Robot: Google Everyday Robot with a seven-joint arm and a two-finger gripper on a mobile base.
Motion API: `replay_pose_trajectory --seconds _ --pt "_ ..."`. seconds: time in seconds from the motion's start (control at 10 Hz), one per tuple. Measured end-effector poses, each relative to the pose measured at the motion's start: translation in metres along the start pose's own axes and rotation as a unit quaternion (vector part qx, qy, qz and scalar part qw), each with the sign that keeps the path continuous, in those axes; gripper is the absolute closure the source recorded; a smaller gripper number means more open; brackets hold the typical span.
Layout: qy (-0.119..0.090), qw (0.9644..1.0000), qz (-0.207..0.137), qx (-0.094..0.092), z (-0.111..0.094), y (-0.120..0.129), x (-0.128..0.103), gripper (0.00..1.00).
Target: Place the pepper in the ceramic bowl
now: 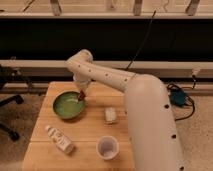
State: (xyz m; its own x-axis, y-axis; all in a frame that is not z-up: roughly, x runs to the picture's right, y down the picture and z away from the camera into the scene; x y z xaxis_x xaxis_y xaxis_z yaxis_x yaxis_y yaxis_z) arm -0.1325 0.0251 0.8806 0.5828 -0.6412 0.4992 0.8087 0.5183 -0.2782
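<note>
Arm (135, 95): a thick white robot arm is filling the right half of the frame, reaching up and left across the table before bending down toward the green dish.

Table (45, 150): a pale wooden tabletop is carrying every loose item in the scene, with a dark window wall running behind it.

Ceramic bowl (64, 106): the round green bowl with its darker rim is sitting on the left part of the table, the widest dish on it.

Bottle (59, 139): a small white bottle is lying on its side near the front left corner, well apart from the bowl.

Cup (107, 147): a translucent white cup is standing upright near the front edge, in front of the arm.

White block (110, 115): a small pale block is resting on the wood just right of the bowl.

Gripper (81, 96): the gripper is hanging over the right rim of the bowl, its jaws pinched narrow on the red pepper.

Pepper (80, 95): the small dark red pepper is showing at the gripper's tip, poised above the bowl's inner right edge; whether it is touching the bowl cannot be told.
</note>
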Motion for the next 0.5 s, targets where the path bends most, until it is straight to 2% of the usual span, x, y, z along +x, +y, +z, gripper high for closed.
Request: replay_pose_trajectory --seconds 0.5 --pt "-0.009 0.9998 -0.017 0.0 0.003 -0.004 -0.015 1.0"
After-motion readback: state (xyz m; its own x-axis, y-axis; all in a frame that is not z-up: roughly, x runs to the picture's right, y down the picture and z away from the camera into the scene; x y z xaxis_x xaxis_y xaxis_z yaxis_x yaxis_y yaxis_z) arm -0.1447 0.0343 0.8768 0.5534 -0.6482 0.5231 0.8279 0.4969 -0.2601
